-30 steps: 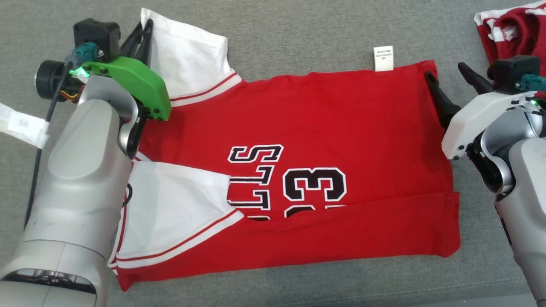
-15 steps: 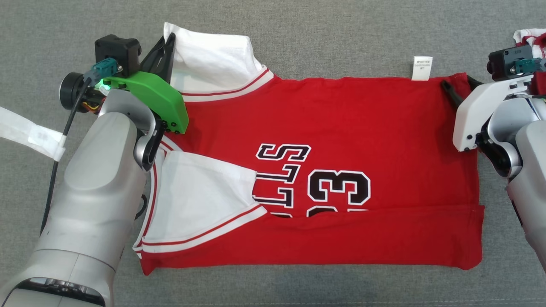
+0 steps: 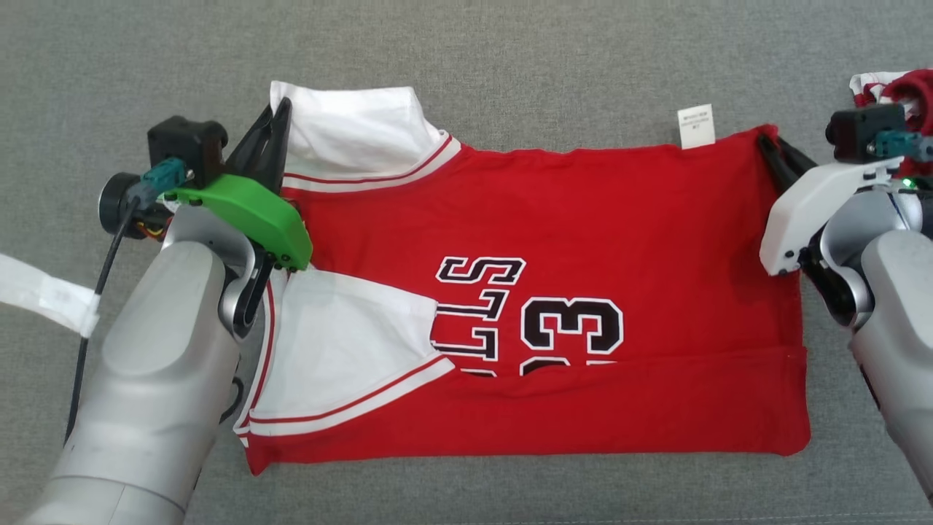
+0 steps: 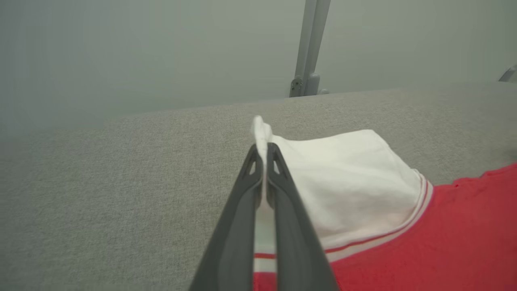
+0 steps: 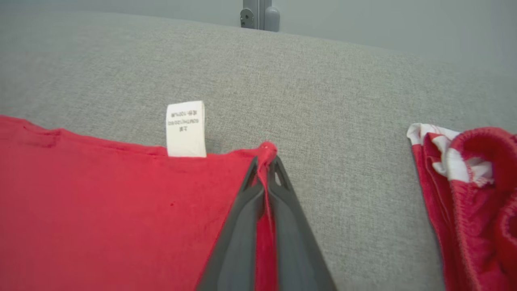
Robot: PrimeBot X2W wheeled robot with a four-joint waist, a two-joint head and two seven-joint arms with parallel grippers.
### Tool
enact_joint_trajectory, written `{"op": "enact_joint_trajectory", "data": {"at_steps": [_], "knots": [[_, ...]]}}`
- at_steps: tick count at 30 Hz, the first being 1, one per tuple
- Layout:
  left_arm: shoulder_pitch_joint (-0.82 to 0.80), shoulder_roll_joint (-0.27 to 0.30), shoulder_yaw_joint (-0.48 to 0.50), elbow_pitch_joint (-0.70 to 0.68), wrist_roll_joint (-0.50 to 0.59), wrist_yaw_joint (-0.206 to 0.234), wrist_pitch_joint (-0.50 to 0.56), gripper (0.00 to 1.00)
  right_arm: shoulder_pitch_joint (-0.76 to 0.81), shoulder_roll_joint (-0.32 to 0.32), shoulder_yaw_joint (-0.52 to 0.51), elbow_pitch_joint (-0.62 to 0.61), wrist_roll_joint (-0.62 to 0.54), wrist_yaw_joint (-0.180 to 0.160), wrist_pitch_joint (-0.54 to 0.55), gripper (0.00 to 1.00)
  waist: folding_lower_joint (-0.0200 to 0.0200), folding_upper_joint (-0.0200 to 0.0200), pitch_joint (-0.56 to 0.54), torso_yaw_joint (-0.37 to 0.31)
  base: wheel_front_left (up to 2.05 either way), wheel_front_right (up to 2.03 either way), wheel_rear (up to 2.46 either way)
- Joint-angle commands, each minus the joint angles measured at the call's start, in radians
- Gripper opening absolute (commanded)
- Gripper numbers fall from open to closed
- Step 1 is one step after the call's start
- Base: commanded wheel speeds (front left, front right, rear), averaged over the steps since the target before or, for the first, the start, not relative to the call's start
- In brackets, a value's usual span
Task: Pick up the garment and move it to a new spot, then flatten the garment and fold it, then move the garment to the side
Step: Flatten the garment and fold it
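Between left claw (image 4: 262, 147) tips I clamp the jersey's (image 3: 583, 211) white sleeve (image 4: 343, 173); right claw (image 5: 265, 159) pinches its red corner; lettering (image 3: 481, 310) half hidden.

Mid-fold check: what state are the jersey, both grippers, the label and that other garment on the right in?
jersey: spread flat on the grey surface, near edge folded over the lettering.
left gripper: shut on the far corner of the jersey's white sleeve.
right gripper: shut on the jersey's far hem corner.
care label: lying flat, poking past the far edge.
second garment: bunched up, apart from the jersey.
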Motion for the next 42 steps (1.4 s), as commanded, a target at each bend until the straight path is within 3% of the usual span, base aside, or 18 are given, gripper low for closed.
{"op": "enact_joint_trajectory", "data": {"at_steps": [1,8,21,25,33,34,35,36,37,38,39,42], "knots": [[0.036,0.015,0.005,-0.023,-0.009,-0.004,-0.009,0.0,0.037,-0.006,0.009,-0.014,0.017,-0.001,-0.021,0.0,0.0,0.0,-0.029,-0.001,0.0,0.0,0.0],[0.241,0.058,0.009,-0.202,-0.034,0.029,-0.012,0.0,0.199,-0.038,0.003,-0.122,0.099,-0.001,-0.098,0.0,0.0,0.0,-0.105,0.004,0.0,0.0,0.0],[0.657,0.098,0.032,-0.585,-0.116,0.175,0.061,0.0,0.485,-0.029,-0.083,-0.294,0.148,-0.001,-0.118,0.0,0.0,0.0,-0.208,0.023,0.0,0.0,0.0],[0.73,0.105,0.037,-0.641,-0.123,0.211,0.075,0.0,0.532,-0.021,-0.104,-0.326,0.152,-0.001,-0.112,0.0,0.0,0.0,-0.211,0.022,0.0,0.0,0.0],[0.786,0.095,0.032,-0.655,-0.14,0.232,0.076,0.0,0.593,0.021,-0.147,-0.352,0.133,-0.001,-0.12,0.0,0.0,0.0,-0.219,0.015,0.0,0.0,0.0],[0.792,0.091,0.033,-0.649,-0.145,0.233,0.074,0.0,0.604,0.031,-0.15,-0.354,0.132,-0.001,-0.122,0.05,0.0,0.0,-0.221,0.014,0.0,0.0,0.0],[0.798,0.09,0.033,-0.644,-0.149,0.235,0.072,0.0,0.615,0.04,-0.159,-0.355,0.132,-0.001,-0.124,0.25,0.0,0.0,-0.224,0.013,0.0,0.0,0.0],[0.803,0.088,0.036,-0.639,-0.15,0.238,0.068,0.11,0.625,0.052,-0.169,-0.353,0.135,-0.001,-0.125,0.37,0.0,0.0,-0.228,0.011,0.0,0.0,0.0],[0.808,0.087,0.039,-0.634,-0.152,0.242,0.062,0.38,0.633,0.059,-0.175,-0.355,0.136,-0.001,-0.13,0.57,0.0,0.0,-0.231,0.009,0.0,0.0,0.0],[0.815,0.086,0.041,-0.629,-0.155,0.243,0.056,0.91,0.641,0.068,-0.182,-0.36,0.135,-0.001,-0.139,1.0,0.0,0.0,-0.235,0.006,0.0,0.0,0.0],[0.824,0.081,0.046,-0.626,-0.164,0.245,0.049,1.0,0.652,0.078,-0.194,-0.363,0.135,-0.001,-0.147,1.0,0.0,0.0,-0.239,0.003,0.0,0.0,0.0],[0.844,0.076,0.059,-0.625,-0.179,0.251,0.033,1.0,0.679,0.092,-0.212,-0.37,0.133,-0.001,-0.163,1.0,0.0,0.0,-0.249,-0.003,0.0,0.0,0.0]]}}
